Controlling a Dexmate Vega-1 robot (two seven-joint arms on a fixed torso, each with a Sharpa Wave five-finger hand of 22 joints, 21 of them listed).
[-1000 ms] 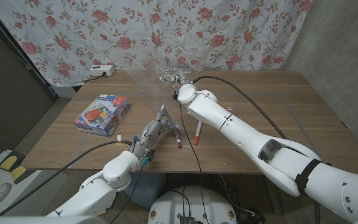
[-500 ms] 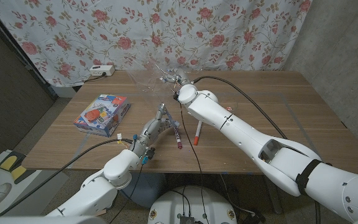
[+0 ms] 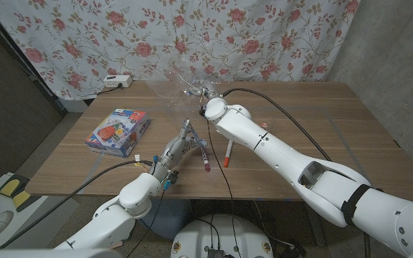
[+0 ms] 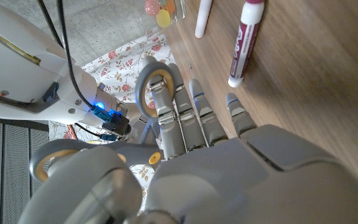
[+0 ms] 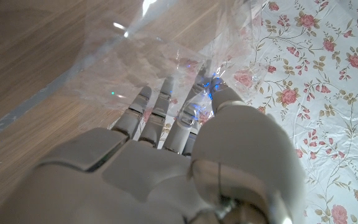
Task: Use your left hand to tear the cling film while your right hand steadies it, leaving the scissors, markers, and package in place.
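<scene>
Pinching cling film [image 5: 166, 56] in right hand [image 5: 166, 149]; left hand [image 3: 180, 145] part open, holding grey scissors, beside purple marker [image 3: 204, 161], orange marker [image 3: 226, 153] beyond.

Clear, glossy, crinkled cling film [image 5: 160, 56] glints above the matt wood-grain table [image 3: 321, 115]; both hands [image 4: 197, 124] [image 5: 166, 149] wear smooth grey plastic, the package [image 3: 118, 131] is printed glossy card, the backdrop [image 3: 192, 36] floral cloth

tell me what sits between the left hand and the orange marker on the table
In the head view, the purple marker lies on the wood between the left hand and the orange marker. The left wrist view shows the same marker beside the fingers.
</scene>
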